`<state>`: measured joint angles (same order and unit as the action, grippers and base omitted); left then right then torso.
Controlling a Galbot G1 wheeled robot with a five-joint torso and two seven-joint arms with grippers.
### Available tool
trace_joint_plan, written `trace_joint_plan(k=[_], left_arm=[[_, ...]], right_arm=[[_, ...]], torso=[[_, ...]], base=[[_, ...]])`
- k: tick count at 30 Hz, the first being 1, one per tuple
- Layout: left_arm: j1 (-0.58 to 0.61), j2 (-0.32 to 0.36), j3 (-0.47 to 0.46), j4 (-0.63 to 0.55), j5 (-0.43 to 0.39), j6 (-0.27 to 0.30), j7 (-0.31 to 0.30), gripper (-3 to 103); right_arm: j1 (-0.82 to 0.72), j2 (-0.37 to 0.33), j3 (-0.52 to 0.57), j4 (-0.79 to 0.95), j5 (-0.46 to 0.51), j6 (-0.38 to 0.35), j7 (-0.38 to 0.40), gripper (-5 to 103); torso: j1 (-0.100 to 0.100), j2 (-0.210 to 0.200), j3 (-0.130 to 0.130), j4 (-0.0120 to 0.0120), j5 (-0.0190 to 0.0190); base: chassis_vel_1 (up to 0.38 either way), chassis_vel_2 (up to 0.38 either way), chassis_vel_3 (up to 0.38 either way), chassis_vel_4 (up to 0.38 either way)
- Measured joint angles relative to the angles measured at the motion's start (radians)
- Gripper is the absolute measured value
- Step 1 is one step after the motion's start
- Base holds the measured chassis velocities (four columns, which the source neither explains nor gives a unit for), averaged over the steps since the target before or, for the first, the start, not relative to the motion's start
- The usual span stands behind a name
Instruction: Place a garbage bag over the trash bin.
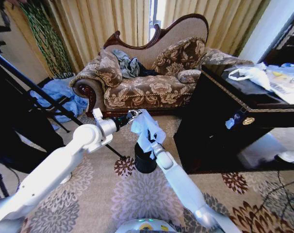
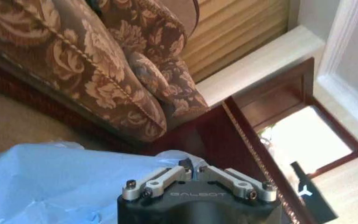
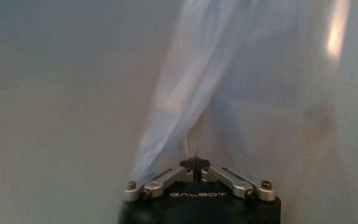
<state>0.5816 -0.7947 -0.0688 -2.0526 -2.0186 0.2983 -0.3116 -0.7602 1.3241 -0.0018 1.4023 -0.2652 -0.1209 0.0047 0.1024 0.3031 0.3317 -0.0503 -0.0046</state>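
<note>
Both the left gripper (image 2: 195, 167) and right gripper (image 3: 195, 162) were clamped on the garbage bag (image 1: 146, 127), held above the trash bin (image 1: 145, 160), not yet over its rim.

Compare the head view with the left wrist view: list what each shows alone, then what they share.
Head view alone: the trash bin on the carpet, the right gripper shut on the garbage bag above it, the white plastic bag on the dark table.

Left wrist view alone: the left gripper's closed linkage up close, pinching the bag's edge.

Both: the garbage bag, the floral sofa, the dark table's trim.
</note>
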Motion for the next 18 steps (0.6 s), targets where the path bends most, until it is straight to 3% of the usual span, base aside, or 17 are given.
trace_joint_plan(k=[2,5,9,18], left_arm=[[0.001,-0.039,0.012,0.017,-0.007,-0.007,-0.002,0],[0.004,-0.06,0.016,0.026,-0.007,-0.011,-0.004,0],[0.066,-0.153,0.006,0.037,0.01,-0.039,-0.025,0],[0.245,-0.243,-0.062,-0.025,0.06,-0.093,-0.058,0]], right_arm=[[-0.032,-0.081,0.024,0.058,-0.006,-0.023,-0.039,0],[-0.046,-0.113,0.032,0.085,0.0,-0.035,-0.051,0],[-0.085,-0.238,0.039,0.183,0.029,-0.066,-0.1,0],[-0.059,-0.362,-0.049,0.242,0.06,-0.081,-0.163,0]], torso=[[0.0,0.0,0.0,-0.0003,0.0],[0.0,0.0,0.0,-0.0002,0.0002],[0.0,0.0,0.0,-0.0006,0.0004],[0.0,0.0,0.0,0.0001,0.0002]], base=[[0.0,0.0,0.0,0.0],[0.0,0.0,0.0,0.0],[0.0,0.0,0.0,0.0],[0.0,0.0,0.0,0.0]])
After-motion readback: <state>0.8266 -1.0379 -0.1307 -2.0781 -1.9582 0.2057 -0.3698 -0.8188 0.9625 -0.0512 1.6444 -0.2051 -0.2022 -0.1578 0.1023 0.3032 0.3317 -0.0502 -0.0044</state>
